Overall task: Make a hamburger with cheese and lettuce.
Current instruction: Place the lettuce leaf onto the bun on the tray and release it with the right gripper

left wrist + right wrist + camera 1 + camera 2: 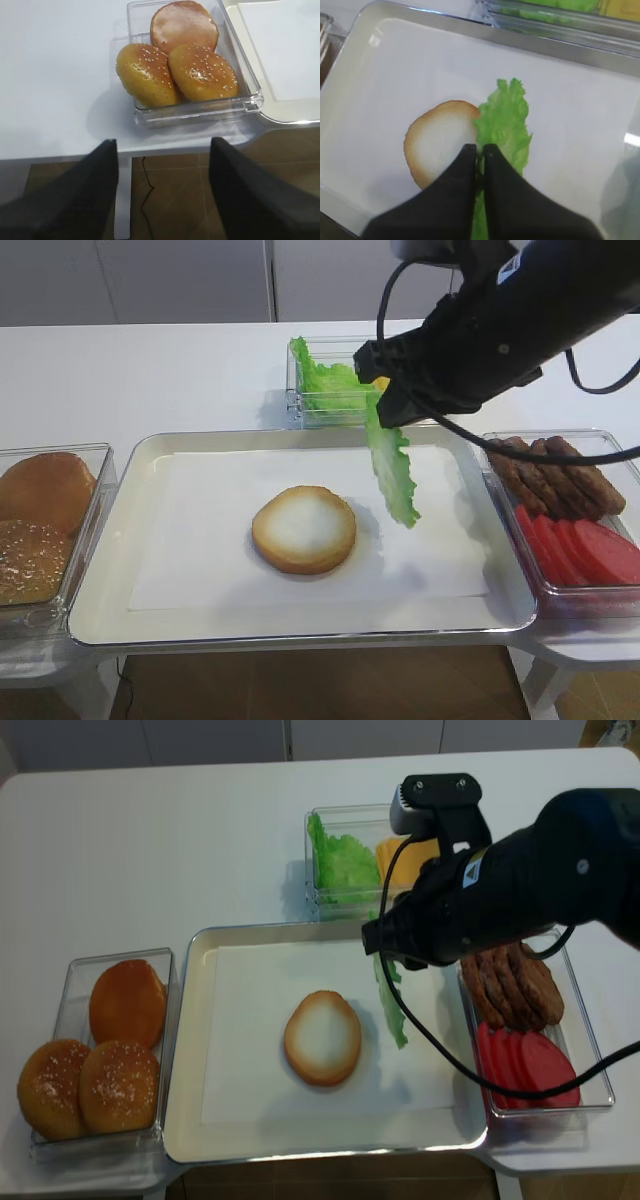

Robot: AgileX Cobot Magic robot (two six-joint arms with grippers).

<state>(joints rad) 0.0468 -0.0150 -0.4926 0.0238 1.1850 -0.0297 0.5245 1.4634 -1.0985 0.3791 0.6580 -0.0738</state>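
My right black pincer (480, 150) is pinched tight on a bright green frilly lettuce leaf (392, 465), which hangs limp from my fingertips above the white paper-lined metal tray (120, 615), just to the right of the round flat bun half with its golden-brown rim and pale cut face (304, 529). That bun half lies on the tray's paper near the middle, cut face up, and the leaf's lower tip hangs beside its right edge, apart from it. Behind the tray stands a clear plastic box (312, 890) holding more green leaves, with the pale-yellow cheese slices (392, 853) beside them in the same box. To the right of the tray a clear tub (560, 600) holds dark brown patties (550, 478) and red tomato slices (580, 550). To the left of the tray another clear tub (200, 111) holds the sesame-topped brown buns (200, 72). My left pincer (162, 190) hangs at the table's edge near that tub, its two dark fingers spread wide with nothing between them
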